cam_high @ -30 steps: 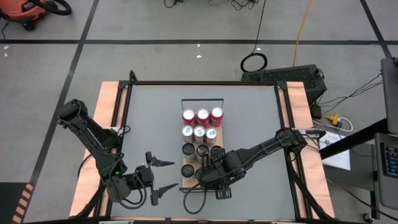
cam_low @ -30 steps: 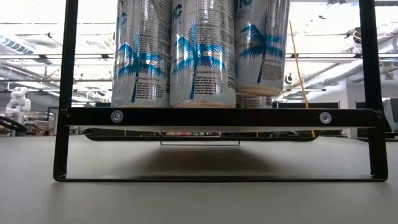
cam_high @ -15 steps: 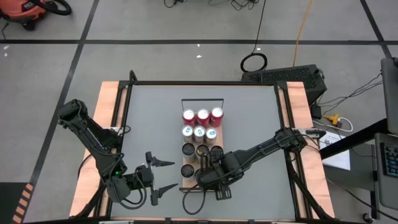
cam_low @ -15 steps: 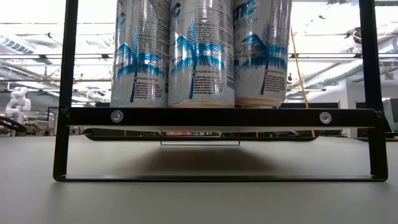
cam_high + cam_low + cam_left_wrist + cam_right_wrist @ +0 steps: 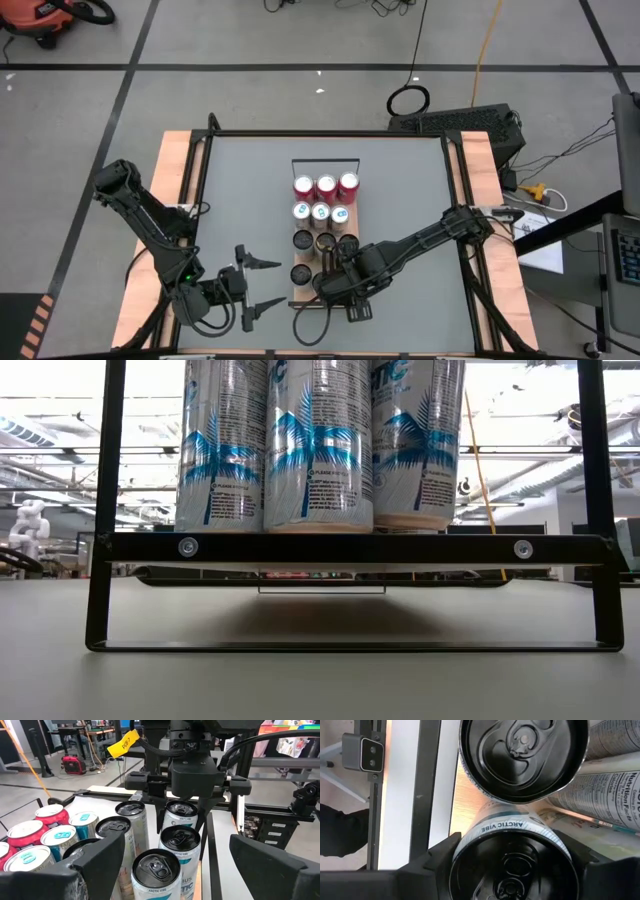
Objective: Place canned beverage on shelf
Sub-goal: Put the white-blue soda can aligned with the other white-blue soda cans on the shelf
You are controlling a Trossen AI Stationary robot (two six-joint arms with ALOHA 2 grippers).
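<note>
The shelf (image 5: 297, 297), a light-wood board with a black wire rail (image 5: 325, 162) at its far end, carries rows of upright cans: red (image 5: 325, 186), white-and-blue (image 5: 320, 211) and black-topped (image 5: 301, 240). My right gripper (image 5: 340, 283) hangs over the board's near end, shut on a black-topped Arctic Vibe can (image 5: 181, 811), the right-hand one of the near row. Beside it stand two like cans (image 5: 176, 837) (image 5: 156, 869). My left gripper (image 5: 280, 282) waits open, left of the shelf, pointing at these cans. My right gripper pinches the can's upper wall just under the rim (image 5: 470, 838) between its two fingers (image 5: 442, 857), one on each side. The fingers come from above, pointing steeply down. The can stands upright, its base (image 5: 415, 520) at the board's level; whether it rests there, I cannot tell.
The held can stands close against the middle can of the near row (image 5: 318, 450) and another black-topped can (image 5: 522, 755) behind it. Grey tabletop (image 5: 240, 200) lies on both sides of the shelf. A black frame (image 5: 210, 135) and pale wooden strips (image 5: 175, 180) border the table.
My right gripper has brought its can down a little. In the low view the can's base has sunk from above its neighbours' bases to level with them, and the can has come a little toward the table's left, close to the middle can.
</note>
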